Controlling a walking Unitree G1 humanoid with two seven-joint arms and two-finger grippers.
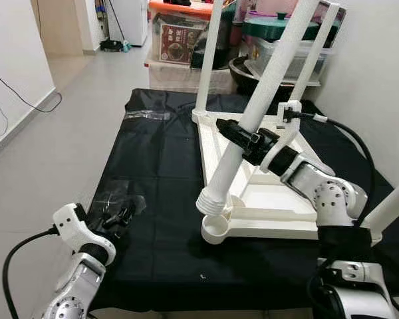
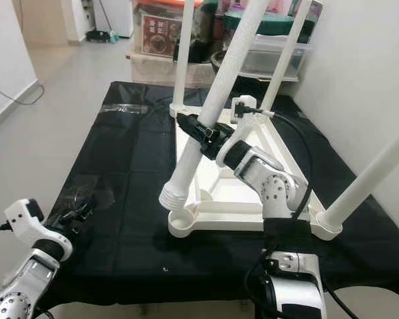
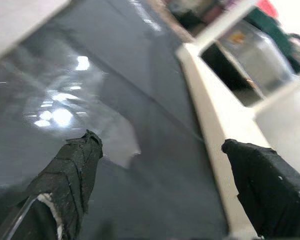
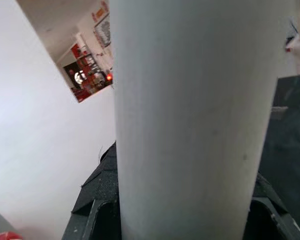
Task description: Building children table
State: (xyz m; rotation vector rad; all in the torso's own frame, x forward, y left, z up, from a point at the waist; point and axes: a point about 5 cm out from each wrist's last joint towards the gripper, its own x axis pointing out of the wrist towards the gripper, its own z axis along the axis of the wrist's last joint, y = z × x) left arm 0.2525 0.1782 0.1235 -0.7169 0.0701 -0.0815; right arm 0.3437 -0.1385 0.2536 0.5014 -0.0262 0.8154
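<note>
- The right gripper [image 1: 243,136] is clamped round a long white plastic table leg [image 1: 253,113] partway up its length, black fingers on either side of the tube — the right wrist view has the pale, matt tube between them.
- The leg is held tilted, its ribbed threaded end [image 1: 211,201] hanging just above the round white corner socket [image 1: 216,230] at the near left of the frame, not yet seated; to my eye the tilt is an approach, and the leg needs standing up straight over the socket before it will screw in.
- The upturned white plastic table top [image 1: 279,216], smooth and ribbed on its underside, lies on a black cloth [image 1: 159,186] over a work table, so the sockets face up.
- Three other white legs already stand in their corners: one at the far left [image 1: 209,60], one at the far right [image 1: 316,50], one at the near right [image 2: 369,179].
- The left gripper [image 3: 160,165] hovers low at the near left with its fingers spread wide and nothing in them — beside a crumpled clear plastic bag [image 1: 113,199] on the cloth.
- Storage boxes [image 1: 179,33] crowd the far wall.
</note>
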